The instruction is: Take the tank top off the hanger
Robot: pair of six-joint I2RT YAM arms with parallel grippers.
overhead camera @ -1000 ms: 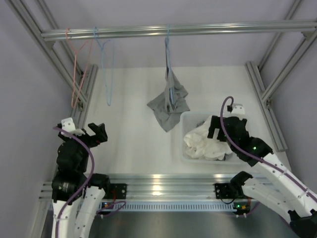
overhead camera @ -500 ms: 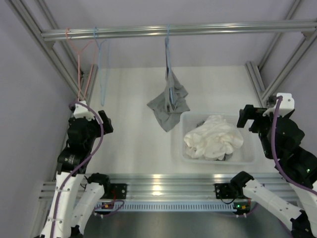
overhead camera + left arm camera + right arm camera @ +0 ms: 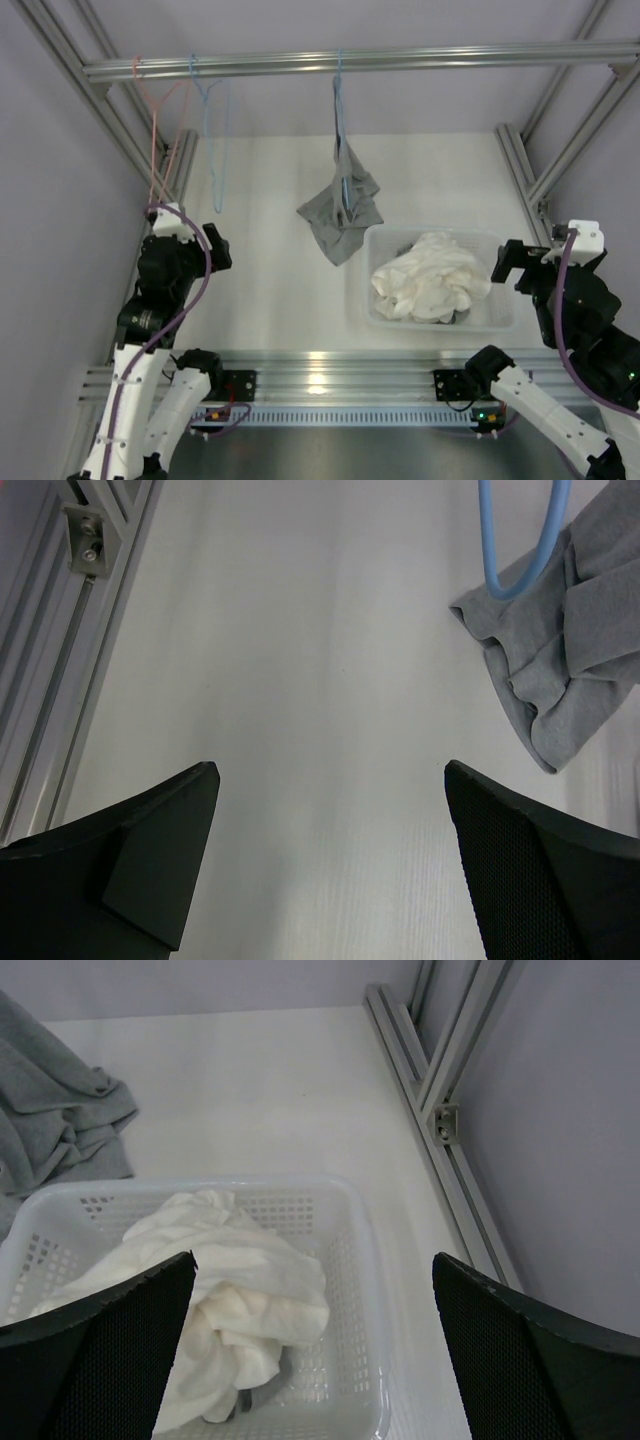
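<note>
The grey tank top (image 3: 340, 215) hangs bunched on a blue hanger (image 3: 340, 120) hooked over the top rail, and its lower part rests on the white table. My left wrist view shows the tank top (image 3: 560, 670) and the empty light blue hanger's loop (image 3: 520, 550) at the upper right. My left gripper (image 3: 215, 250) stands open well to the left of the garment, with nothing between its fingers (image 3: 328, 770). My right gripper (image 3: 510, 262) is open at the right end of the basket and is empty too (image 3: 313, 1258). The tank top (image 3: 55, 1120) lies at the far left of the right wrist view.
A white perforated basket (image 3: 440, 232) holding crumpled white cloth (image 3: 430, 278) sits right of the tank top. An empty pink hanger (image 3: 160, 130) and a light blue hanger (image 3: 212, 130) hang from the rail (image 3: 400, 60) at the left. Aluminium frame posts line both sides.
My right gripper has pulled back from over the basket to its right end. My left gripper has lowered and shifted slightly toward the back. Both stayed open.
</note>
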